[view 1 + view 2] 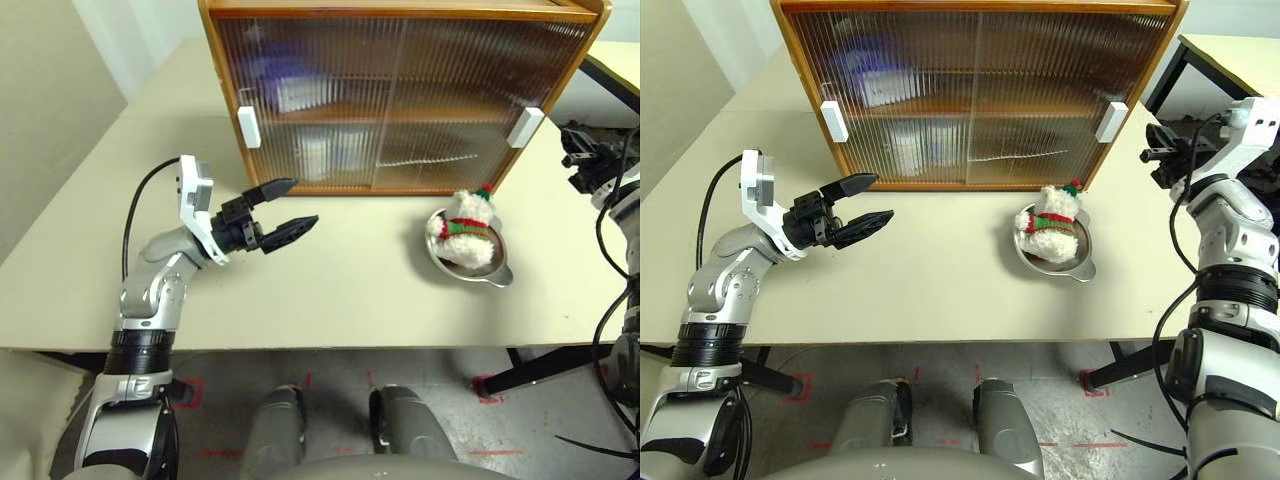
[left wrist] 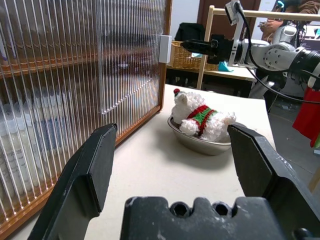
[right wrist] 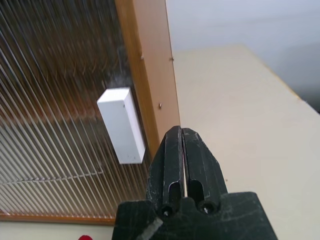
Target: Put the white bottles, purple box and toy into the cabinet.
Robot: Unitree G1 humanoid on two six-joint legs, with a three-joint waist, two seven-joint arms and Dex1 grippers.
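The left gripper [image 1: 283, 207] hovers over the pale table [image 1: 330, 290] with its fingers spread wide and nothing between them, pointing rightward along the front of the cabinet [image 1: 400, 95]. Both ribbed sliding doors are drawn across the front. Behind them the purple box [image 1: 285, 85] shows as a lilac blur on the upper shelf, and a pale shape below it — probably the white bottles [image 1: 325, 155] — sits on the lower level, too smeared by the ribbing to be sure. To the right, in front of the cabinet, the toy [image 1: 465, 232] lies in a shallow metal bowl [image 1: 480, 272]. Farthest right, the right gripper [image 3: 182, 150] has its fingers pressed together on nothing, just beside the white handle [image 3: 122, 125] of the right-hand door.
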